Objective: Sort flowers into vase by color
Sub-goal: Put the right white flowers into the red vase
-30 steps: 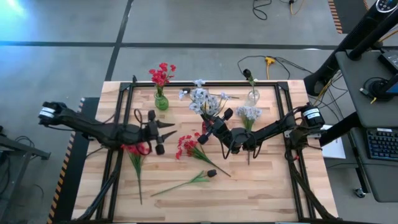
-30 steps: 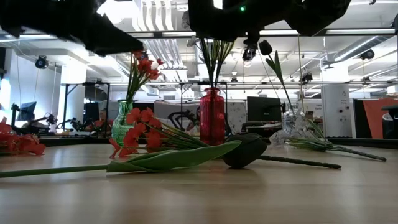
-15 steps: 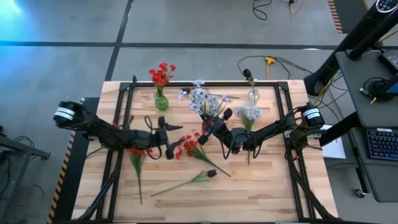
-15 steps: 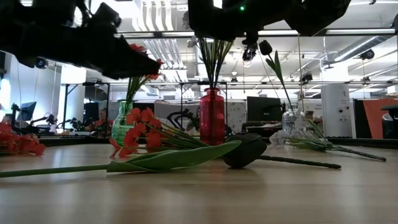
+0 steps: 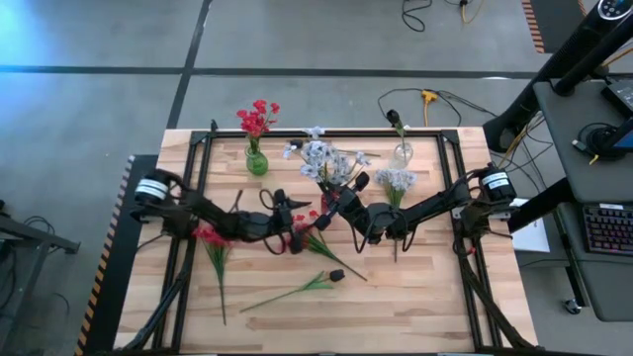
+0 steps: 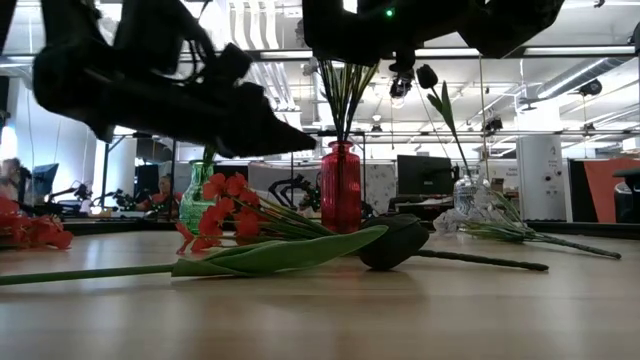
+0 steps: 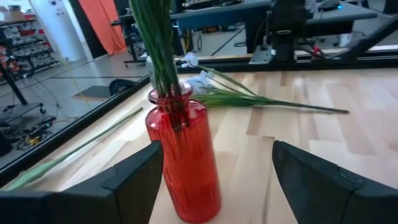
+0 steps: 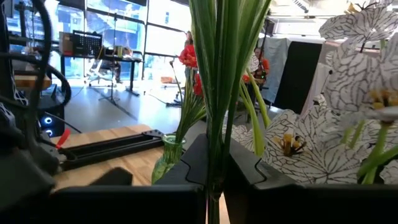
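Note:
A red vase [image 5: 327, 201] [image 6: 341, 186] stands mid-table with a bunch of pale blue-white flowers [image 5: 322, 158] in it. My right gripper [image 8: 214, 186] [image 5: 343, 205] is shut on their stems. My left gripper [image 7: 214, 186] [image 5: 299, 235] is open and hovers over a red flower stem [image 5: 297, 233] [image 6: 225, 205] lying flat. In its wrist view the red vase [image 7: 183, 162] is ahead of it. Another red stem [image 5: 213, 239] and a dark-budded stem [image 5: 335, 275] [image 6: 395, 240] also lie flat. A green vase [image 5: 256, 160] holds red flowers. A clear vase [image 5: 402, 153] holds a dark bud. My right gripper pinches the bundle of green stems [image 8: 214, 143] of the pale flowers between its two fingers, above the red vase's neck. The fingers come level from the table's right, across the stems. The stems [image 6: 345, 100] stand upright, their lower ends in the vase.
More pale flowers [image 5: 396, 180] [image 6: 500, 230] lie on the table right of the red vase, under my right arm. Black frame rails [image 5: 193, 257] run along the table's left and right sides. The near part of the wooden table [image 5: 396, 316] is bare.
My left arm has swung steadily toward the table's right, from above the left red stem to above the red stem next to the red vase. Its gripper stays open. My right arm and all flowers have kept still.

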Controlling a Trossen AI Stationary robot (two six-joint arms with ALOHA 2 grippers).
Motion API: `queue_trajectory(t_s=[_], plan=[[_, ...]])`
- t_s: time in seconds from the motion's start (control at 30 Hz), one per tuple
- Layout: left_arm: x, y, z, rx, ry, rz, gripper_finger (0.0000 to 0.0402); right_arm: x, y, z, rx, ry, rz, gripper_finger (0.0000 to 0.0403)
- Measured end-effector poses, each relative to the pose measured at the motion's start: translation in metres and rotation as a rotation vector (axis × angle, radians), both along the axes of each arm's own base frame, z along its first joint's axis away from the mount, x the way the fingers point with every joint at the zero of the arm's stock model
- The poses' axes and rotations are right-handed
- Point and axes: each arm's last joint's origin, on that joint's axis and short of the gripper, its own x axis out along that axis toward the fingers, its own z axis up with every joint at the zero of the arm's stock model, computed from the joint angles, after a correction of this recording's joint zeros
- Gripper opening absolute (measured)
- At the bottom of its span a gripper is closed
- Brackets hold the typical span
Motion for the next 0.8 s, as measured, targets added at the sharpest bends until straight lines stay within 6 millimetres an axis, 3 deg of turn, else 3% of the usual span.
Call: queue_trajectory(t_s=[0.2,0.47,0.8], plan=[[0.016,0.011,-0.013,0.004,0.024,0.051,0.0281,0.000,0.000,-0.001,-0.001,0.003,0.001,0.0018],[0.020,0.028,-0.021,-0.016,0.001,0.071,0.0281,0.000,0.000,-0.001,-0.007,0.006,0.021,0.0018],[0.032,0.030,-0.030,-0.013,0.007,0.036,0.0281,0.000,0.000,-0.001,-0.007,0.005,0.025,0.0018]])
